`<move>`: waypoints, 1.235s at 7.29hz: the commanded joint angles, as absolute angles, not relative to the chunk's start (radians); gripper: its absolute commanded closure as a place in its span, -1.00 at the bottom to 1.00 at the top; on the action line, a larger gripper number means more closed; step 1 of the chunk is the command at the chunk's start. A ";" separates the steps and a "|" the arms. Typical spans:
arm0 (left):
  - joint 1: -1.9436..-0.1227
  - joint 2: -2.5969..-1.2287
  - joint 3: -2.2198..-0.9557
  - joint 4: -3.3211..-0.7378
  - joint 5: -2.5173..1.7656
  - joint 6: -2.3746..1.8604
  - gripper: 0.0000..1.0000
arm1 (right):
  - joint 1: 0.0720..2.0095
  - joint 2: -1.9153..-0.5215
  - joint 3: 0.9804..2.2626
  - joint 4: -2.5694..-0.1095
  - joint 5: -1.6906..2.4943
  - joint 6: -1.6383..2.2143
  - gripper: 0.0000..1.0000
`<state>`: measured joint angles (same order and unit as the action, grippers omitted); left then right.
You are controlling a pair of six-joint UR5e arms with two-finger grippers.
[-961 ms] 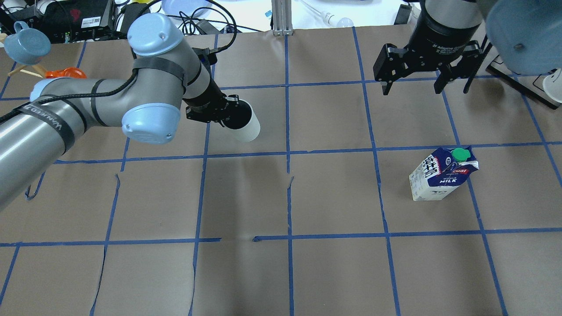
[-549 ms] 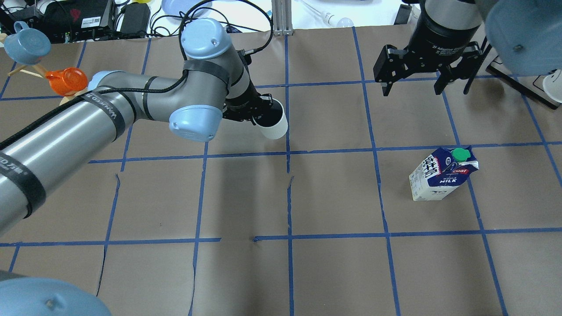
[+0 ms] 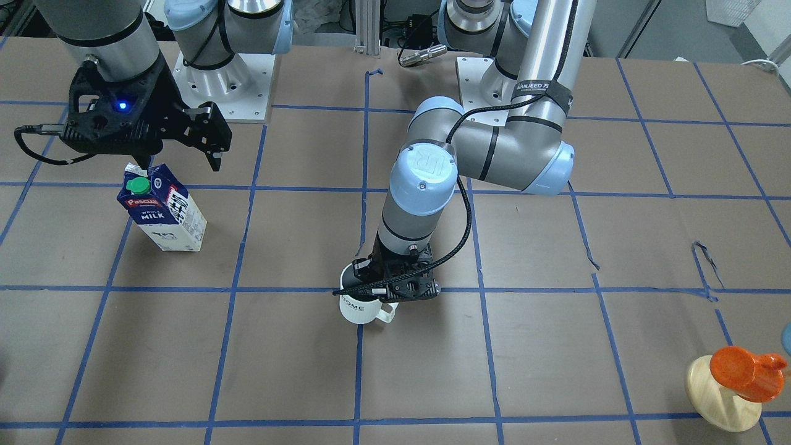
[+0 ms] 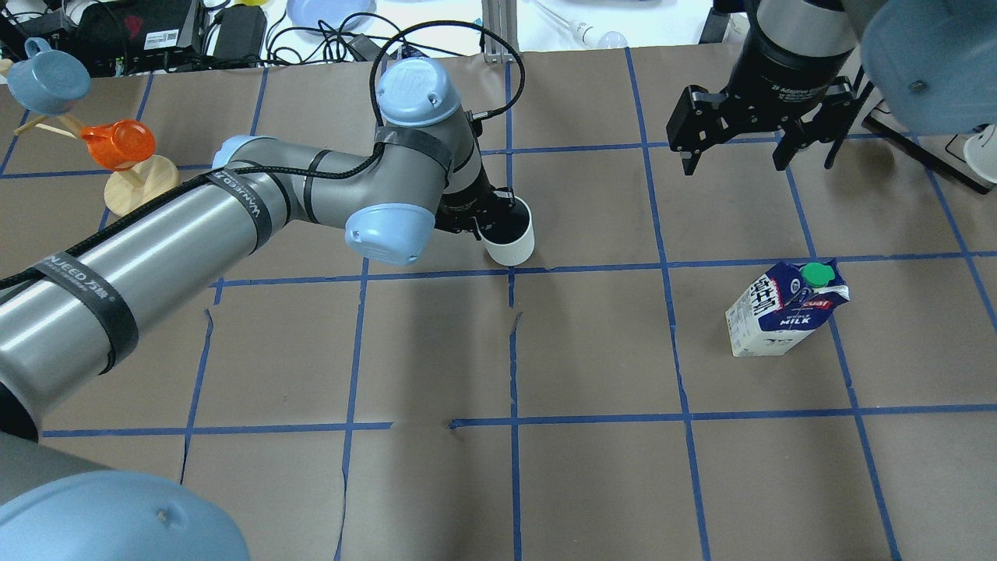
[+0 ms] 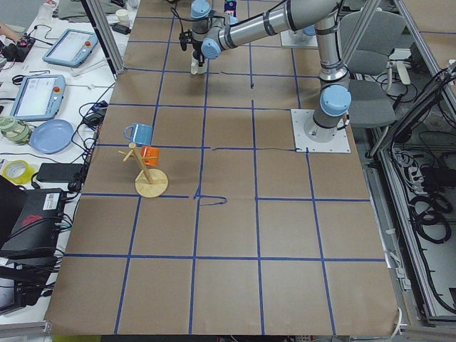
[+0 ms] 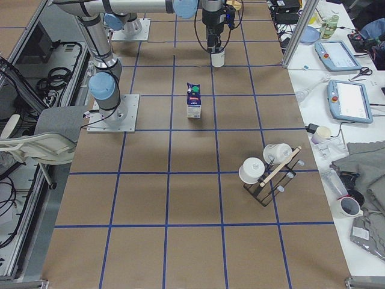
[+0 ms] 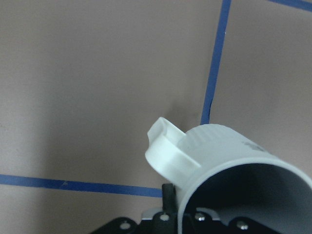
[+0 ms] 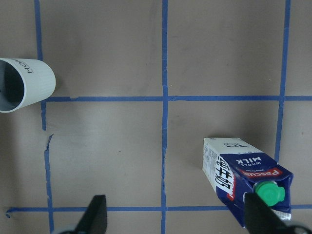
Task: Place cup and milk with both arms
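The white "HOME" cup (image 4: 514,241) stands upright near the table's middle, by a blue tape crossing. My left gripper (image 4: 487,220) is shut on its rim, one finger inside. In the front view the cup (image 3: 358,310) hangs below the gripper (image 3: 395,288); I cannot tell whether it touches the paper. Its handle shows in the left wrist view (image 7: 168,153). The milk (image 4: 783,312) stands upright on the right half and also shows in the front view (image 3: 164,213). My right gripper (image 4: 732,160) is open and empty, high above the table beyond the milk (image 8: 243,175).
A round wooden stand (image 4: 140,189) with an orange cup (image 4: 117,144) and a blue cup (image 4: 48,78) is at the far left. Cables and boxes line the far edge. A black mug rack (image 6: 271,171) stands towards the right end.
My left arm has swung right with the cup, and the cup has turned from tilted to upright. The right gripper has barely moved. The milk has stayed put.
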<state>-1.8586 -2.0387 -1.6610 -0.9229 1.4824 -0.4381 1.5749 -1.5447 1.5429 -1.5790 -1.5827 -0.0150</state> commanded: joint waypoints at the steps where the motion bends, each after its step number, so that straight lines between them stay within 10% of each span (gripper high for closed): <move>1: -1.871 -2.042 -1.669 -0.920 1.490 -0.437 0.81 | 1.495 -1.543 1.549 -1.565 -1.588 -0.095 -1.00; 2: -1.874 -2.042 -1.669 -0.917 1.489 -0.437 -0.01 | 1.401 -1.552 1.586 -1.556 -1.594 -0.174 -1.00; 4: -1.846 -2.004 -1.660 -0.916 1.489 -0.308 -0.92 | 1.336 -1.569 1.644 -1.562 -1.592 -0.231 -1.00; 9: -1.529 -1.732 -1.531 -1.316 1.491 0.026 -1.00 | 1.302 -1.568 1.867 -1.692 -1.624 -0.321 -0.92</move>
